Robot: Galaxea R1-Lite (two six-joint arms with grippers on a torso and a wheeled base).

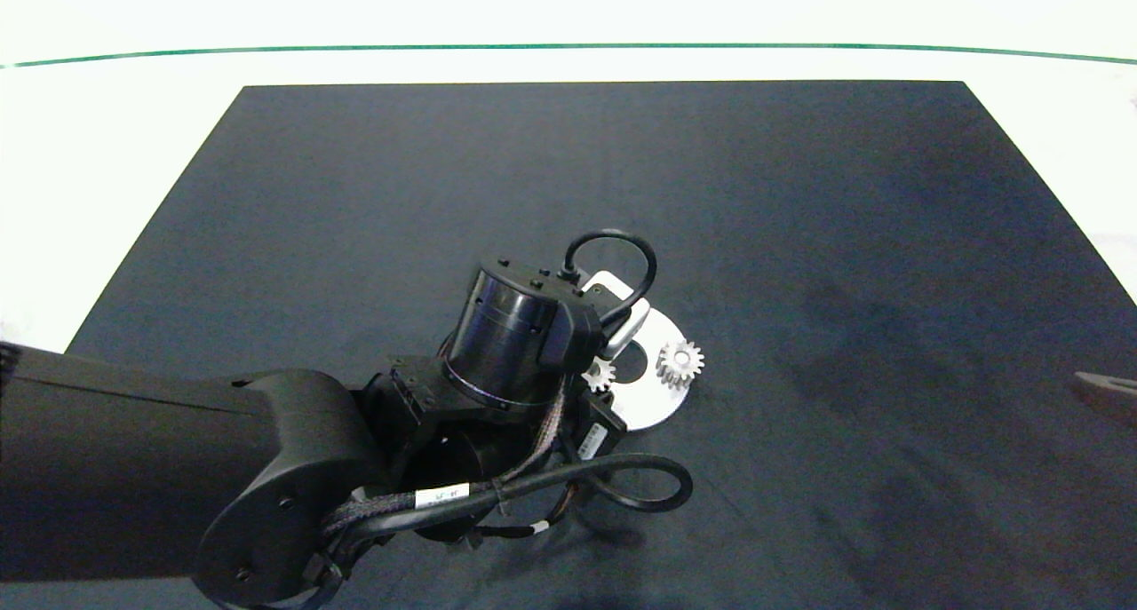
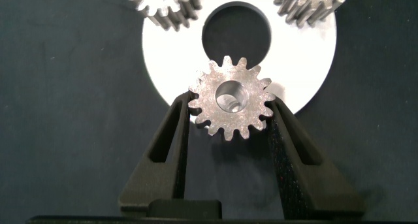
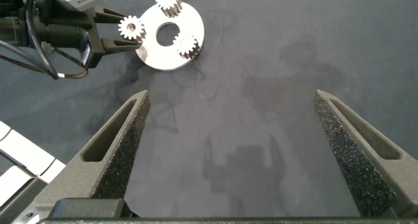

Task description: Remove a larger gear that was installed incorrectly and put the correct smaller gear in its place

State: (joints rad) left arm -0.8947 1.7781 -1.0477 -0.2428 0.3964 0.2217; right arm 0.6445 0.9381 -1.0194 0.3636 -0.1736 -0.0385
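Bright overhead light, blown-out white surround

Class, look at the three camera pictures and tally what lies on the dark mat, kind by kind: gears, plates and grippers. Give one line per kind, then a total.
Gears: 3, the larger gear gripped by the left gripper, and two small gears on the plate
Round white plate: 1
Grippers: 2, left one and right gripper
Total: 6

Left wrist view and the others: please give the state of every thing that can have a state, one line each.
Larger gear: gripped by the left gripper, at the plate's edge.
Left gripper: shut on the larger gear.
Right gripper: open, holding nothing, away from the plate.
Plate: flat on the mat, centre hole uncovered.
Two small gears: standing on the plate.
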